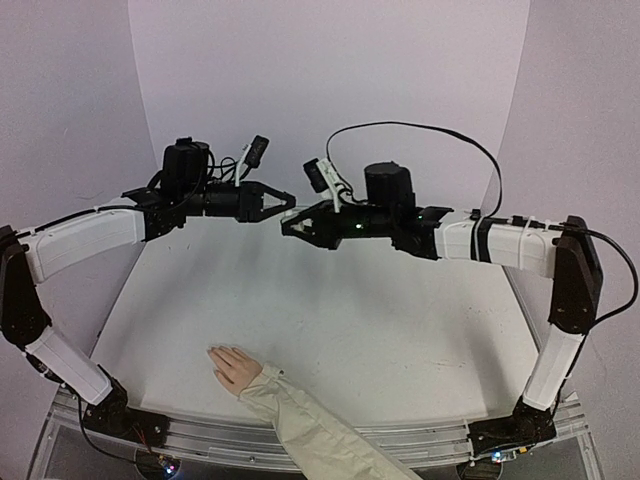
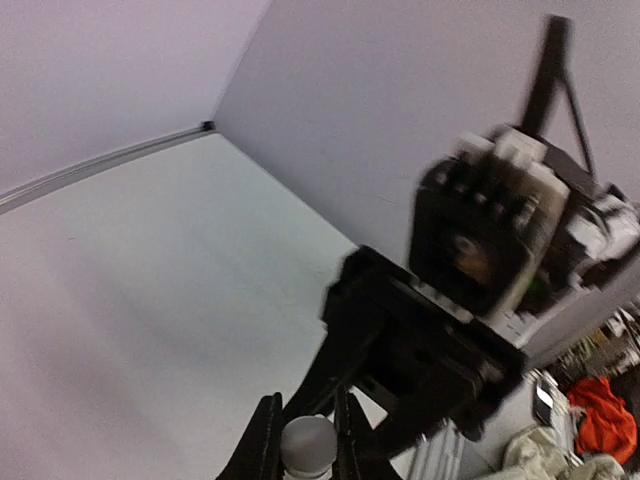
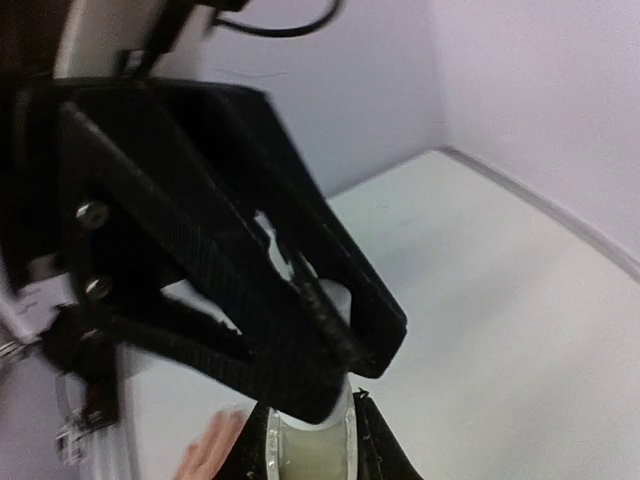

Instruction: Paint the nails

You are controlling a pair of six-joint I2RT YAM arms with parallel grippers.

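Uncapping seems in hand: right pincer [image 1: 288, 228] clamps the bottle [image 3: 308, 455], left pincer [image 1: 291, 203] grips its cap [image 2: 307, 443], which likely needs twisting off before the nails [image 1: 214, 354].

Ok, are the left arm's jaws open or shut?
Shut. On the left gripper, the jaws squeeze both sides of the small white bottle, with no gap showing in the left wrist view.

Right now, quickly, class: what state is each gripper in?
Left gripper: closed on the top of the small white bottle.
Right gripper: closed on the same bottle's body.
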